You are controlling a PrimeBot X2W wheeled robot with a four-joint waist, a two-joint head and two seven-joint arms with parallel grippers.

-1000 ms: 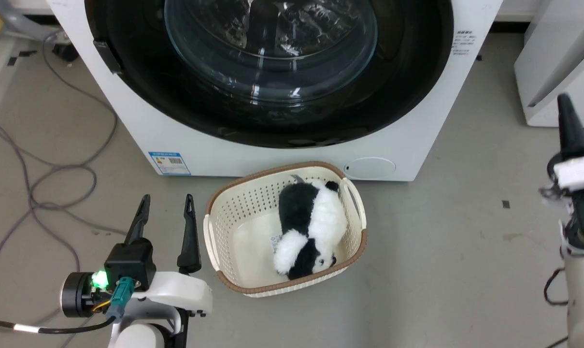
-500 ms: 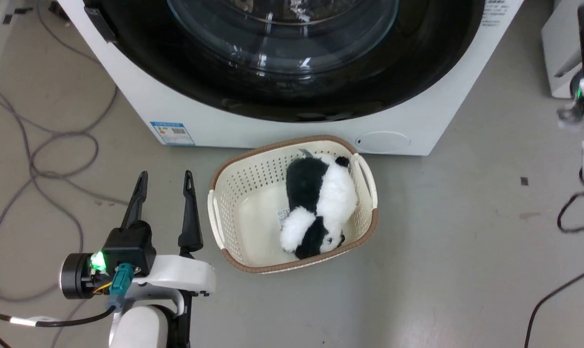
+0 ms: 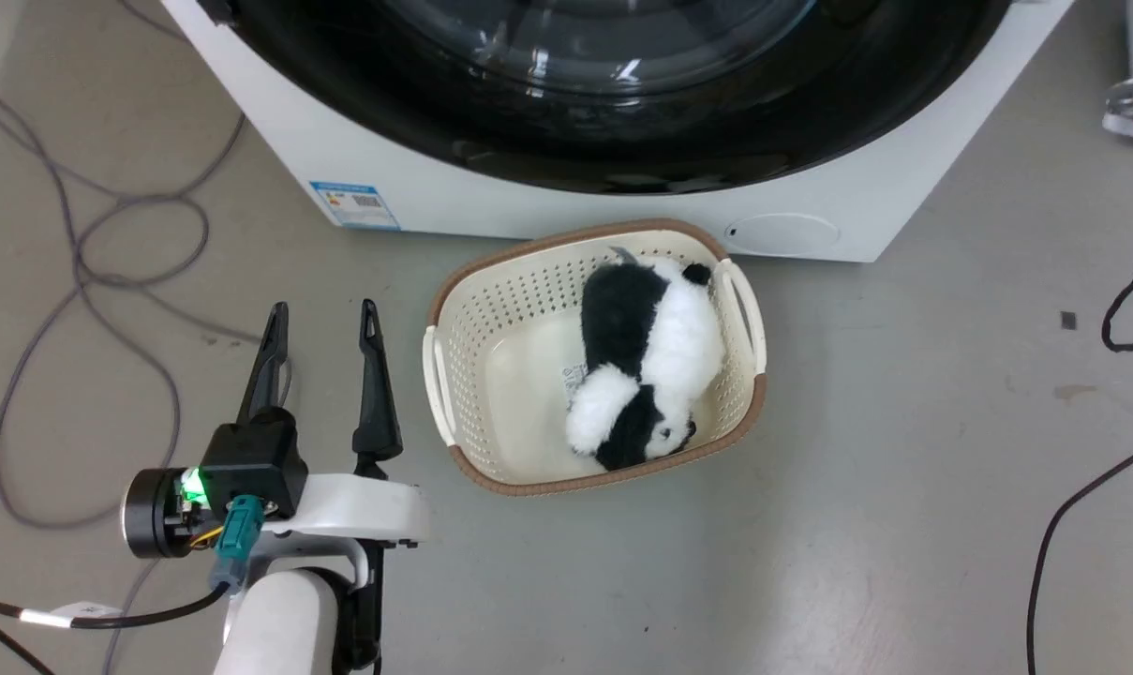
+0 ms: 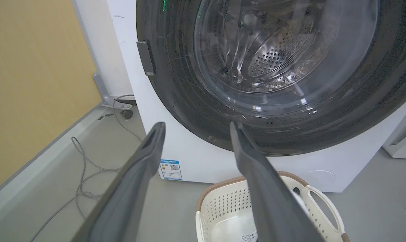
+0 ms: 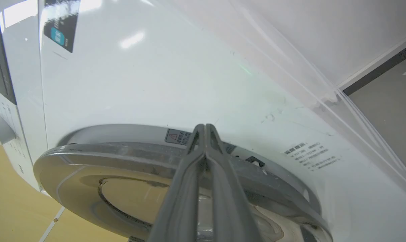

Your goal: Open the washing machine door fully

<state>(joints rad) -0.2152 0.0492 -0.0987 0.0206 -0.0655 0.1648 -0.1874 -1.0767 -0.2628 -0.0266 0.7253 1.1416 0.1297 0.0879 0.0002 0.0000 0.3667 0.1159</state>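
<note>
While the glossy round door [image 4: 189, 111] bulged ahead, the left gripper [image 4: 196, 124] gaped empty. The right gripper's [image 5: 205, 126] jaws met near its rim.

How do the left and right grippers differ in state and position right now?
Left gripper is open, fingers spread; right gripper is shut, fingers together. Left gripper hovers beside the basket, clear of the washing machine door; right gripper's tips point at that door's rim. Both hold nothing.

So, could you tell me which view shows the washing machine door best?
The left wrist view: it faces the washing machine door almost head-on and takes in most of it. The head view catches its lower arc; the right wrist view sees its rim edge-on behind the shut right gripper.
</note>
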